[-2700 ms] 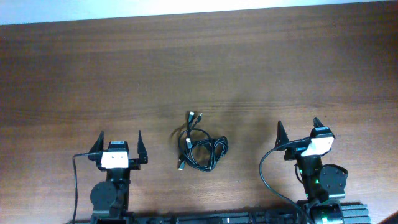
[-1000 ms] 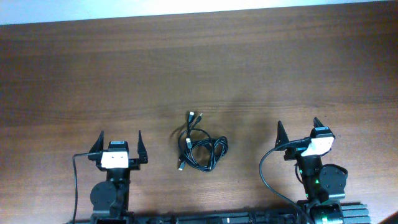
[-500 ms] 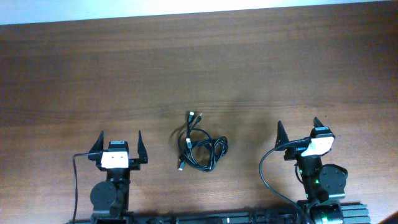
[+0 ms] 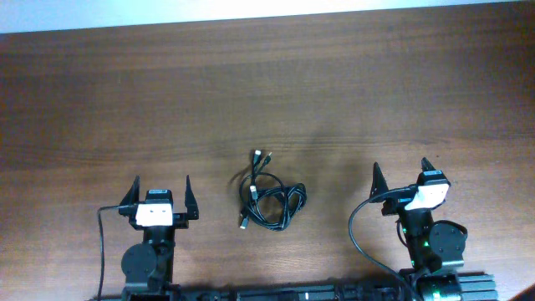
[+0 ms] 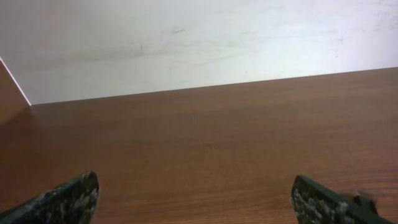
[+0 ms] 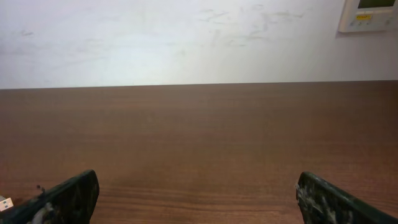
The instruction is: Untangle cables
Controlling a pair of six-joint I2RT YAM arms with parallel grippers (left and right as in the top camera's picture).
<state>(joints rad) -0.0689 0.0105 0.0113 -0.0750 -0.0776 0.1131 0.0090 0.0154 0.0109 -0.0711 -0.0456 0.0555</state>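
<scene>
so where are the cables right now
Overhead view: the cables lie bundled on the table, between the left gripper and the right gripper, touching neither.

Black arms [image 4: 147, 262] bear white wrist blocks [image 4: 155, 214] and seemingly speckled fingers [image 5: 62, 202].

The cables [image 4: 269, 199] lay on the bench [image 4: 276, 92] near its front edge, between the left claw [image 4: 161, 182] and right claw [image 4: 401, 165], apart from both; a wall [image 5: 186, 43] stood behind.

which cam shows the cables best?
Overhead: the whole cables bundle lies in full view, nothing covering it. Left wrist shows only a bit of it; right wrist shows at most a possible plug tip at its left edge.
</scene>
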